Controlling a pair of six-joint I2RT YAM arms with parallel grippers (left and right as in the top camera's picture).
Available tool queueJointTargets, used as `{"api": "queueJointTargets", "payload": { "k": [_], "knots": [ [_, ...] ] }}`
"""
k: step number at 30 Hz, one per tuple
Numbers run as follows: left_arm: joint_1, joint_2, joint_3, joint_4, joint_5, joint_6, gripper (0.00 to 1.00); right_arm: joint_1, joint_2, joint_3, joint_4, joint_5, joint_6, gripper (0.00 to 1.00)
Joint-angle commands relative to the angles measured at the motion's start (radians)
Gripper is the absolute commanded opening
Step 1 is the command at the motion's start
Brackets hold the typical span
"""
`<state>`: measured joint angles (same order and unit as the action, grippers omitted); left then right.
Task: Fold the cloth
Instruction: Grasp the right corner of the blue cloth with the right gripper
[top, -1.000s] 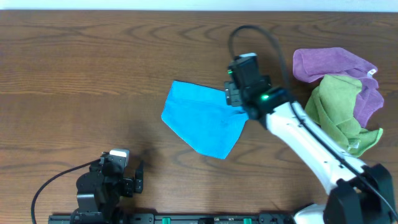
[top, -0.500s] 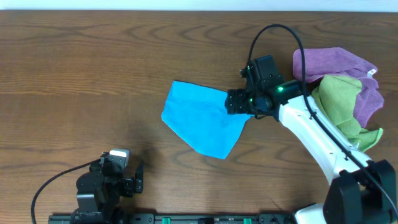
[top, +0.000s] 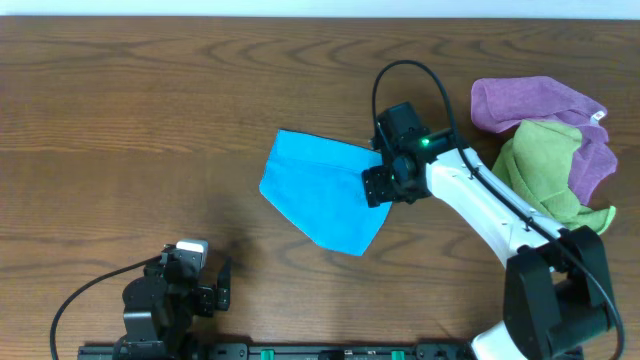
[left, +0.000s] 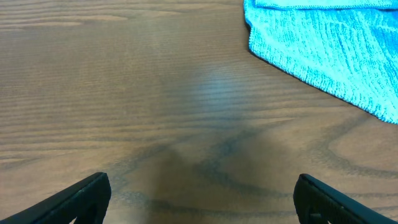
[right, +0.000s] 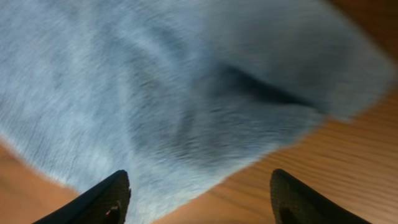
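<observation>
The sky-blue cloth (top: 325, 190) lies flat in the middle of the wooden table, a rough quadrilateral. My right gripper (top: 378, 187) hovers over its right edge. In the right wrist view the cloth (right: 168, 87) fills most of the picture, blurred, and the gripper (right: 199, 199) is open with its two fingers apart over the cloth's edge and bare wood. My left gripper (top: 222, 285) rests at the front left of the table. In the left wrist view it (left: 199, 199) is open and empty, with a corner of the cloth (left: 329, 56) at the upper right.
A purple cloth (top: 535, 103) and a lime-green cloth (top: 545, 180) lie heaped together at the right edge of the table, just right of my right arm. A black rail (top: 300, 351) runs along the front edge.
My right gripper has swung from the cloth's upper right corner out to the right and then back down over the cloth's right edge. The cloth and the left arm have not moved.
</observation>
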<state>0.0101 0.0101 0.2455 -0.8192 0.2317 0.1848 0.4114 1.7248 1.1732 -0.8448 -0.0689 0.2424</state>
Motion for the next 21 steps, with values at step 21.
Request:
{"api": "queueJointTargets", "payload": {
  "k": [21],
  "knots": [
    [-0.005,-0.006,-0.015,-0.044,-0.006,0.021,0.95,-0.184,0.029,0.005,0.092,-0.014,0.315,0.64]
  ]
}}
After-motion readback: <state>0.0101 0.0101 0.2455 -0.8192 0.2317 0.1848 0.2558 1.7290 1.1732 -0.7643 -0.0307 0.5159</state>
